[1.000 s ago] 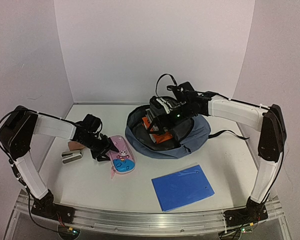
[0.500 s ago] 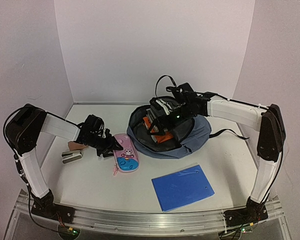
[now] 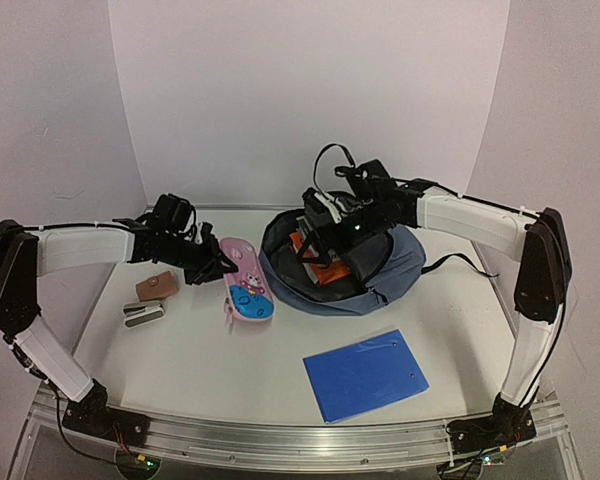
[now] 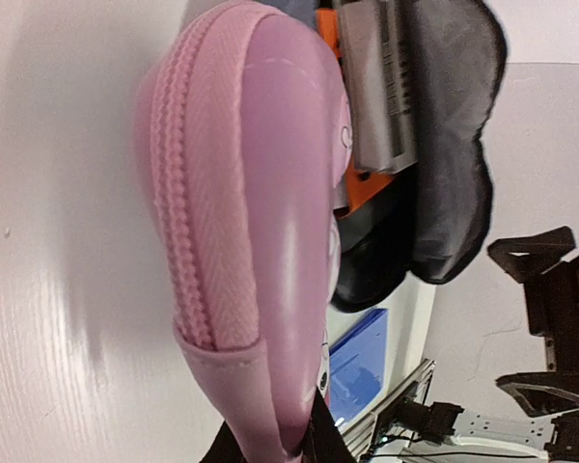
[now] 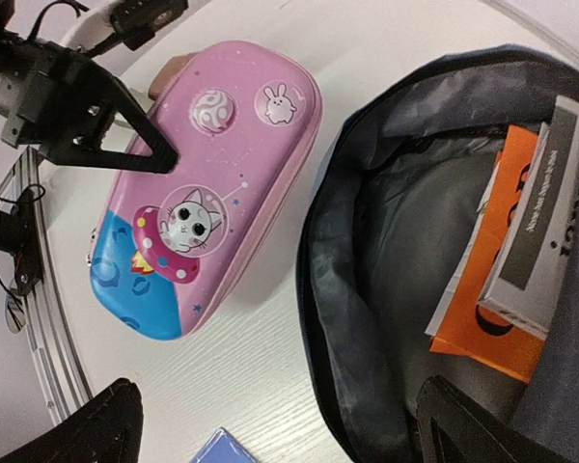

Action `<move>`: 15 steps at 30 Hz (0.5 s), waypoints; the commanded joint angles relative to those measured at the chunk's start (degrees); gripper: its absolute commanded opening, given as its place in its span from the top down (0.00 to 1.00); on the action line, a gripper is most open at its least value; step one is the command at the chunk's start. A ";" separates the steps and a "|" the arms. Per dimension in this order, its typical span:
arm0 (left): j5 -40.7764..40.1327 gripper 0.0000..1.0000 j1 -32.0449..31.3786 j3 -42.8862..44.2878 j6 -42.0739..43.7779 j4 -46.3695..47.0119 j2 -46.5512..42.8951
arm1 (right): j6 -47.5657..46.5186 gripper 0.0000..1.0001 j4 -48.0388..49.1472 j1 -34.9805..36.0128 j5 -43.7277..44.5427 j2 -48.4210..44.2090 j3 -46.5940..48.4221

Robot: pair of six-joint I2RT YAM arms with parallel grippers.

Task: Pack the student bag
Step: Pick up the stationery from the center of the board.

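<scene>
left hand [image 3: 212,266] just closed on end of pink cartoon-cat zip pencil case [image 3: 248,283]. Case lifted a little, still left of slate-blue fabric backpack [image 3: 400,262]. right hand [image 3: 330,228] wide open at bag mouth. Grasp looks done, insertion next.

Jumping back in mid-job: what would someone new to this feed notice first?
The pink pencil case with its cartoon cat stands out, pinched at one end by the left hand just left of the bag. Beside it gapes the student bag, an orange book and a grey book inside, the right hand spread open over its mouth. A bright blue folder lies flat in front of the bag.
</scene>
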 commanded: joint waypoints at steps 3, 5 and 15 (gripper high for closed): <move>0.68 1.00 0.02 16.25 -1.27 -3.08 1.51 | 0.67 0.02 -0.41 -5.13 3.92 -0.49 5.27; -0.08 1.00 -0.03 20.61 -2.98 -3.90 5.20 | 0.83 0.02 -0.83 -6.55 4.87 -0.61 5.24; -4.74 1.00 -2.19 48.03 -7.10 -15.53 29.24 | 1.78 0.02 -0.81 -10.58 5.95 -1.05 3.96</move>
